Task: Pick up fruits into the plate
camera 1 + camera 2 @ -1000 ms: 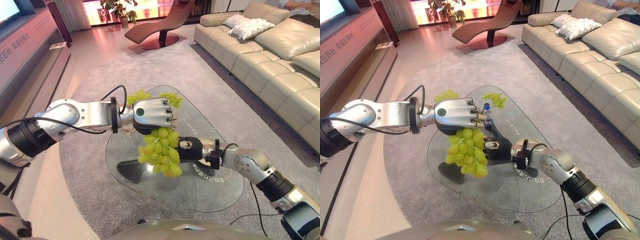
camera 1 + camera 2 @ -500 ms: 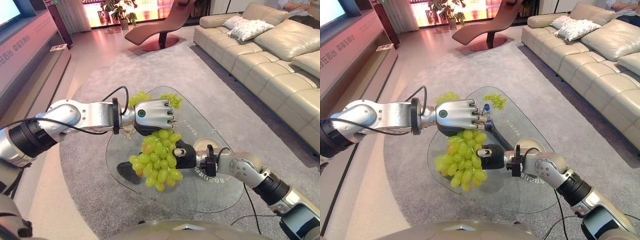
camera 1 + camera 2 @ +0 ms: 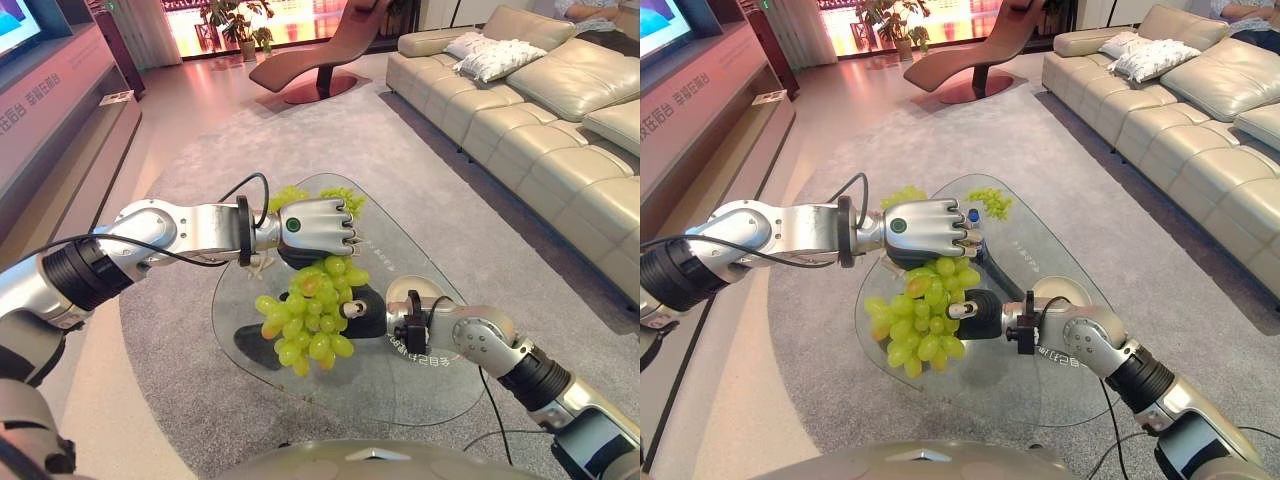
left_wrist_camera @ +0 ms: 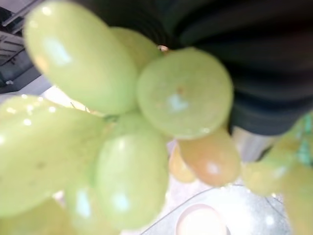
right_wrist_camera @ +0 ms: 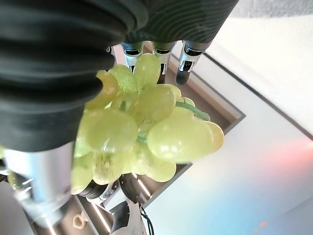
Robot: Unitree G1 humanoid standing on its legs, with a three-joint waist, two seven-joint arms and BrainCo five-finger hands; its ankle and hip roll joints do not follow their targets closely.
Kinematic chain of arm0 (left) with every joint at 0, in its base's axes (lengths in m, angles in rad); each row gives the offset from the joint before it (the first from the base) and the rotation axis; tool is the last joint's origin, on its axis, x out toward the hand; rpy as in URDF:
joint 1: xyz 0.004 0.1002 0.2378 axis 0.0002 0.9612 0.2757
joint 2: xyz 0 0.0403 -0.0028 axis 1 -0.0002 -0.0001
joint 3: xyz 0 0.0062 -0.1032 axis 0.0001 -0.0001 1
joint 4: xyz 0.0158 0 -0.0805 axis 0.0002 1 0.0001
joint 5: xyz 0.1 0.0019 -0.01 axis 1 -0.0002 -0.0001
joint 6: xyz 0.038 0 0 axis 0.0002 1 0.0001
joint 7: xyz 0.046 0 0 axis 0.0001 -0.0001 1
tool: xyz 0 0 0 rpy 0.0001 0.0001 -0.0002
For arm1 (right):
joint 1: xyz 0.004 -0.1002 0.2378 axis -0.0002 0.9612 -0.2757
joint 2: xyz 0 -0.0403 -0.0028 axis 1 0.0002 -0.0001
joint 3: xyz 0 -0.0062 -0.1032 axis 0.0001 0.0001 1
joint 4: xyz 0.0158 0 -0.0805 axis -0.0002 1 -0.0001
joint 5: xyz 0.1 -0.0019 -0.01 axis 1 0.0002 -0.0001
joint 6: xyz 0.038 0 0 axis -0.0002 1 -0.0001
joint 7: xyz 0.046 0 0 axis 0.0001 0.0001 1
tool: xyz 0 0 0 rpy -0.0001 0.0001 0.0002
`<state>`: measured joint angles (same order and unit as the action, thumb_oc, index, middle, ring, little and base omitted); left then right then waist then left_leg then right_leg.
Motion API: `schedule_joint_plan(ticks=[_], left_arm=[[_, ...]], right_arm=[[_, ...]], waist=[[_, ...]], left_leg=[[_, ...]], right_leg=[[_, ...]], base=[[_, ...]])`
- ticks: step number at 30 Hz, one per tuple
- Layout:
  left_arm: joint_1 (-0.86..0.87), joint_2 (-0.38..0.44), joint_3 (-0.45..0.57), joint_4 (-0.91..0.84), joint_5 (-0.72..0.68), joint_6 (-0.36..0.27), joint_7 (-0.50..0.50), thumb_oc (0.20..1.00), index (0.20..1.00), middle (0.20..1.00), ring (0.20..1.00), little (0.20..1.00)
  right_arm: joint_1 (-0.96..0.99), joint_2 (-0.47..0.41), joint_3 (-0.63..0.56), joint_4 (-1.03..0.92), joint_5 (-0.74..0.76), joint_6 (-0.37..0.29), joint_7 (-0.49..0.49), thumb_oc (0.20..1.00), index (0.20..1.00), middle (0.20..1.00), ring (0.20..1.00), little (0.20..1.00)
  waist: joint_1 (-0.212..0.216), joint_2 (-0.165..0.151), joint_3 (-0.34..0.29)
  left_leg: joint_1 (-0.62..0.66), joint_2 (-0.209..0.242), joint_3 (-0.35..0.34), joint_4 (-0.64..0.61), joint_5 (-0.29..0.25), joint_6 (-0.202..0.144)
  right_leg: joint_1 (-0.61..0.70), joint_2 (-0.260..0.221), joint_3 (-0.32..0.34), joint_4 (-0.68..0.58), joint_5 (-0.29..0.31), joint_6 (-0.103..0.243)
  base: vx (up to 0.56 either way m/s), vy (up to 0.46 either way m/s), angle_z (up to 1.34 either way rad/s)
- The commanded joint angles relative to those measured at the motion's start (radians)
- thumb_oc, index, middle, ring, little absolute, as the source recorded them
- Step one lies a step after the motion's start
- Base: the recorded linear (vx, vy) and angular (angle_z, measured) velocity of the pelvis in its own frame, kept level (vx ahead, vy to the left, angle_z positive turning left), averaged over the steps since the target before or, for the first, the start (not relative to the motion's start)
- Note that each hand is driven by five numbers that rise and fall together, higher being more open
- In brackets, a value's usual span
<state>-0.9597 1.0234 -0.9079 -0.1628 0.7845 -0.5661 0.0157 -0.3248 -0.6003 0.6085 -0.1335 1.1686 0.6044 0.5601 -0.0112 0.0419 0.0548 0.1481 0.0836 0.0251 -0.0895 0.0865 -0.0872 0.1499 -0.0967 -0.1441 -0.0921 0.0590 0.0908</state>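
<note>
A big bunch of green grapes (image 3: 305,320) hangs over the glass table (image 3: 430,385), its lower end swung toward my left. My left hand (image 3: 318,222) grips it from above, fingers curled round the top of the bunch. From the right, my right hand (image 3: 368,318) reaches in just behind and beneath the bunch. In the right wrist view its straight fingers (image 5: 156,49) lie against the grapes (image 5: 146,132). Close grapes (image 4: 117,122) also show in the left wrist view. Two smaller grape bunches (image 3: 285,195) (image 3: 345,197) lie at the table's far end.
A small bottle with a blue cap (image 3: 973,215) stands on the table just past my left hand. A beige sofa (image 3: 560,120) runs along the right, a brown lounge chair (image 3: 320,55) stands far back, and a long low cabinet (image 3: 60,120) lines the left.
The hanging bunch has swung its lower end to the left. My right hand has slid left, closer under the bunch. My left hand has shifted slightly to the right.
</note>
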Motion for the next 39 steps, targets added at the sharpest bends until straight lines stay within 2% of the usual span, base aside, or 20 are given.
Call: schedule_joint_plan(ticks=[1,24,25,26,31,39], left_arm=[[-0.031,-0.013,0.037,0.076,-0.037,0.06,0.011,0.2,0.2,0.2,0.2,0.2],[-0.006,-0.025,0.065,0.081,-0.044,0.065,-0.003,0.2,0.2,0.2,0.2,0.2],[0.005,-0.026,0.071,0.082,-0.057,0.069,-0.01,0.561,0.561,0.561,0.561,0.561],[0.017,-0.029,0.081,0.086,-0.076,0.07,-0.018,1.0,1.0,1.0,1.0,1.0],[0.049,-0.031,0.106,0.084,-0.098,0.084,-0.028,1.0,1.0,1.0,1.0,1.0],[0.21,0.012,0.23,0.093,-0.135,0.095,-0.005,1.0,1.0,1.0,1.0,1.0]], right_arm=[[-0.066,0.054,0.009,-0.092,0.059,-0.066,-0.002,0.2,0.2,0.2,0.2,0.2],[-0.045,0.08,-0.005,-0.069,0.036,-0.071,-0.023,0.2,0.2,0.2,0.2,0.2],[-0.039,0.082,-0.008,-0.068,0.034,-0.074,-0.026,0.2,0.2,0.2,0.2,0.2],[-0.034,0.081,-0.014,-0.066,0.032,-0.078,-0.025,0.2,0.2,0.2,0.2,0.2],[-0.017,0.086,-0.029,-0.056,0.024,-0.088,-0.033,0.2,0.2,0.2,0.2,0.2],[0.078,0.06,-0.117,-0.036,-0.005,-0.126,0.004,0.2,0.2,0.2,0.2,0.2]], waist=[[0.01,-0.051,0.007],[0.012,-0.048,0.015],[0.013,-0.048,0.016],[0.014,-0.049,0.016],[0.016,-0.048,0.018],[0.024,-0.051,0.024]], left_leg=[[0.049,-0.097,0.066,0.015,-0.149,0.062],[0.048,-0.094,0.068,0.012,-0.149,0.061],[0.049,-0.094,0.067,0.012,-0.149,0.061],[0.049,-0.094,0.066,0.012,-0.15,0.061],[0.05,-0.093,0.065,0.012,-0.151,0.061],[0.051,-0.091,0.063,0.011,-0.151,0.062]], right_leg=[[0.027,0.003,-0.018,0.013,-0.046,0.031],[0.025,0.0,-0.02,0.01,-0.046,0.033],[0.025,0.0,-0.021,0.01,-0.046,0.033],[0.025,0.0,-0.021,0.011,-0.046,0.034],[0.027,-0.001,-0.024,0.011,-0.047,0.034],[0.028,-0.001,-0.029,0.011,-0.047,0.034]], base=[[0.0,0.0,0.0],[0.0,-0.001,0.0],[0.0,0.0,0.0],[0.0,0.0,0.0],[0.0,0.0,0.0],[0.0,0.0,0.0]])
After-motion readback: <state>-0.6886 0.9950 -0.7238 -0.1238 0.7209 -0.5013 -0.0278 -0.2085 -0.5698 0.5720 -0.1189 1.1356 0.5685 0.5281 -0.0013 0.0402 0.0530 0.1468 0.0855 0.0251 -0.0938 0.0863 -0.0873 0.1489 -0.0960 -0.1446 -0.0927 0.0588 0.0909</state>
